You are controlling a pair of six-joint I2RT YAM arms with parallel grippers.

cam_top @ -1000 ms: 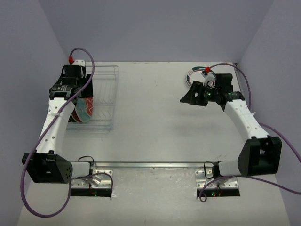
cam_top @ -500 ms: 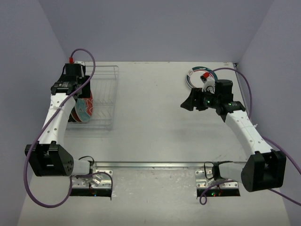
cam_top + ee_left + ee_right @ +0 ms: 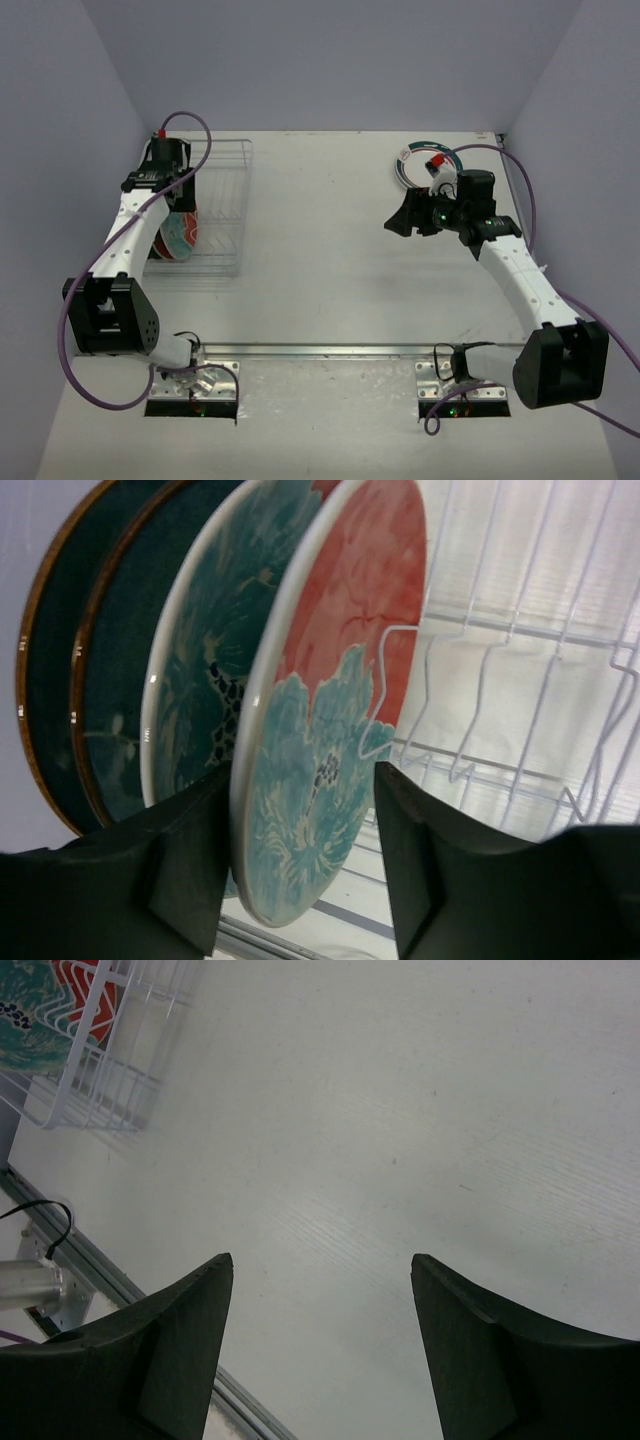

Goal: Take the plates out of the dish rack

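The dish rack (image 3: 225, 200) stands at the left, with several plates upright in it. The front one is a red plate with a teal flower (image 3: 340, 660), also seen from above (image 3: 180, 238). My left gripper (image 3: 302, 780) is open and straddles its lower rim: the left finger lies against the back, the right finger stands apart from the face. Behind it are a teal-patterned plate (image 3: 200, 680) and two dark plates (image 3: 60, 660). A white plate with a green rim (image 3: 412, 160) lies on the table at the back right. My right gripper (image 3: 392, 218) is open and empty over bare table (image 3: 320, 1265).
The right arm partly hides the green-rimmed plate. The rack's corner (image 3: 90, 1070) and a plate in it (image 3: 40, 1010) show at the upper left of the right wrist view. A metal rail (image 3: 320, 350) runs along the near edge.
My left arm has lowered its gripper around the front plate. My right gripper has barely moved.
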